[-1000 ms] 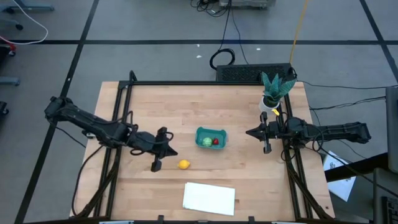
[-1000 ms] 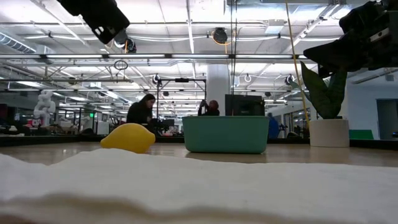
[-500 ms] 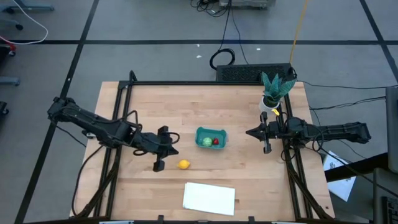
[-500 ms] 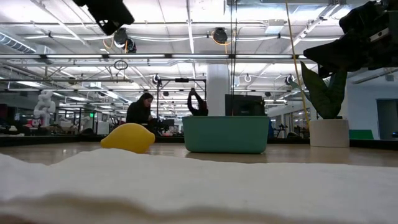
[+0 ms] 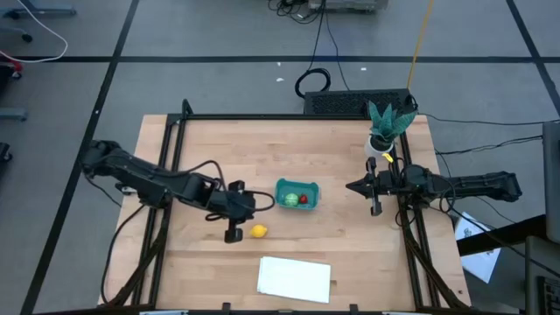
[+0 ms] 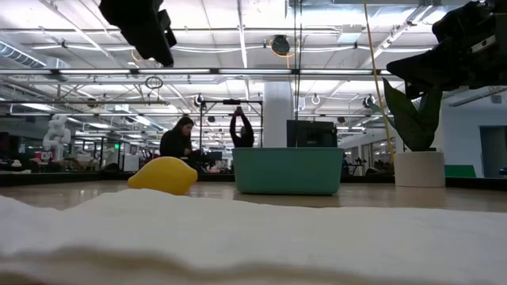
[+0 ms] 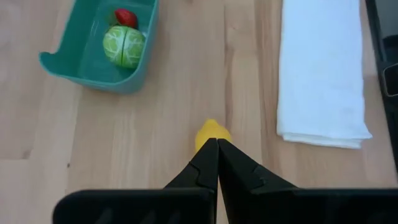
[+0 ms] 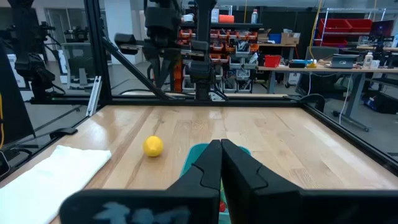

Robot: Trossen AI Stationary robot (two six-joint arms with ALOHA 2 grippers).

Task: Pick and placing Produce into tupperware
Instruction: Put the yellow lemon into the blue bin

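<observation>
The teal tupperware (image 5: 297, 194) stands on the table's middle. A light-green ball (image 7: 124, 46) and a red strawberry piece (image 7: 125, 17) lie on its floor. The yellow lemon (image 5: 259, 231) lies on the bare wood nearer the front edge, left of the tub. My left gripper (image 5: 255, 203) hangs shut above the table, slanting down, its tips (image 7: 211, 143) just short of the lemon (image 7: 211, 132) and clear of it. My right gripper (image 5: 350, 186) waits shut and level at the table's right side (image 8: 216, 144).
A folded white cloth (image 5: 295, 278) lies near the front edge, right of the lemon. A potted plant (image 5: 383, 131) stands at the far right corner. A black frame rail (image 5: 166, 175) runs around the table. People move in the room beyond (image 6: 181, 141).
My left gripper has gone toward the table's right edge, closer to the lemon and the tub, and has tipped further downward. Its fingers have stayed shut. The lemon and the tub have not moved.
</observation>
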